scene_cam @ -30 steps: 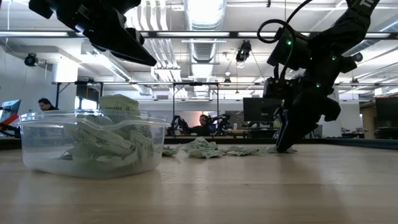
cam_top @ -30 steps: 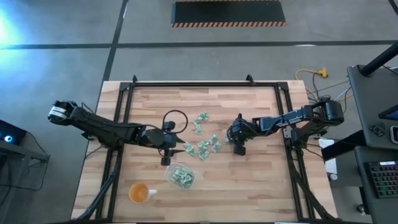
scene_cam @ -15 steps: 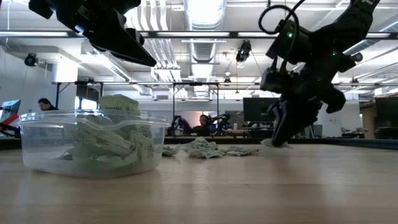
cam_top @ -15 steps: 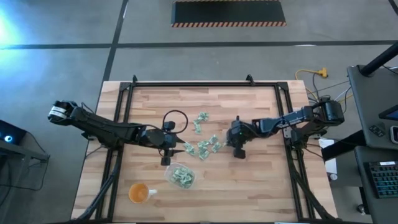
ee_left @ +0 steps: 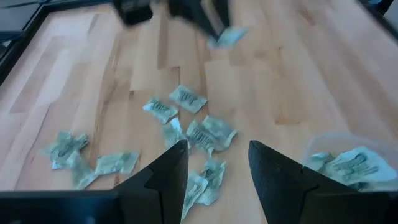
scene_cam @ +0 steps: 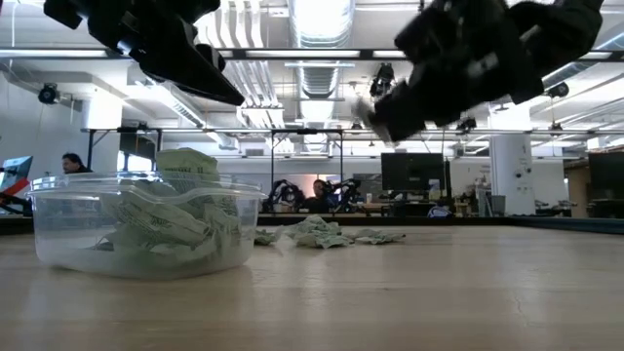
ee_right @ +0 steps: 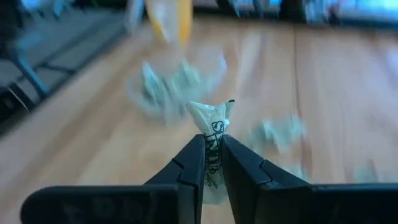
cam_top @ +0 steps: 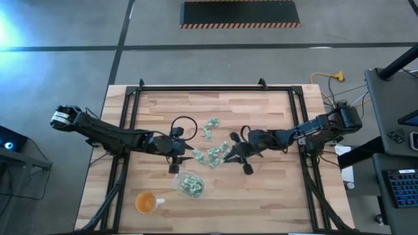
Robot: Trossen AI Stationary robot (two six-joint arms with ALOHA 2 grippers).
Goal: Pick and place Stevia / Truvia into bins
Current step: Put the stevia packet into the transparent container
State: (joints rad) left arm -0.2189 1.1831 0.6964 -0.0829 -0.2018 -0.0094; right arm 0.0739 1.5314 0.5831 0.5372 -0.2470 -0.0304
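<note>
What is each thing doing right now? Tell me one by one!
right hand: shut on one packet, lifted off the table
left hand: open, holding nothing, above the loose packets
clear tub: upright, partly filled with packets
orange cup: upright, near the tub

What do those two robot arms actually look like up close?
Both arms are dark, slim and jointed. The left arm has a white band at its outer end and a looped black cable near its gripper. Each gripper, like the right gripper, has two flat, tapering black fingers.
</note>
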